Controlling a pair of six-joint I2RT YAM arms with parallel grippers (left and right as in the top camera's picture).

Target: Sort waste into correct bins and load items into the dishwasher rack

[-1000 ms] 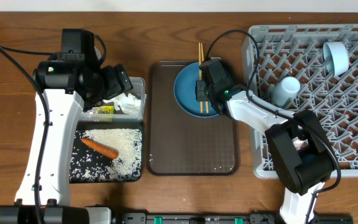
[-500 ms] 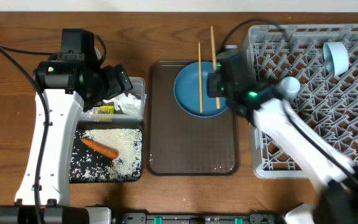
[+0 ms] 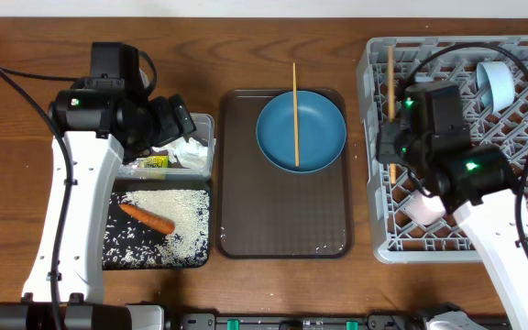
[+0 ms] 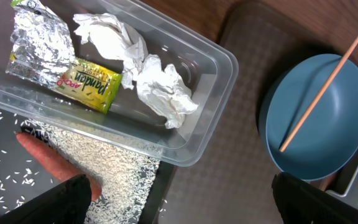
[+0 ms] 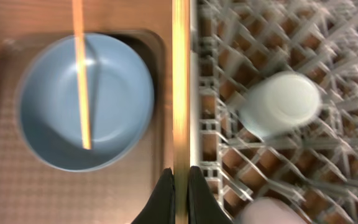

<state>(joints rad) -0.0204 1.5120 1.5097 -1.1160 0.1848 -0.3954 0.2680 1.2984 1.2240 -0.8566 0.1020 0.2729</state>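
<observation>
My right gripper is shut on one wooden chopstick, holding it over the left edge of the grey dishwasher rack. From the right wrist, that chopstick runs straight up from the fingertips. A second chopstick lies across the blue plate. In the rack are a light blue cup, a whitish cup and a pale pink cup. My left gripper stands open above the clear tub, which holds napkins and the foil wrapper.
The plate sits at the far end of a brown serving tray. A black tray in front of the tub holds a carrot piece and scattered rice. My right arm covers the rack's left part.
My right gripper lifted one chopstick off the blue plate and carried it right, to the rack's left edge. The left arm has stayed still and open.
</observation>
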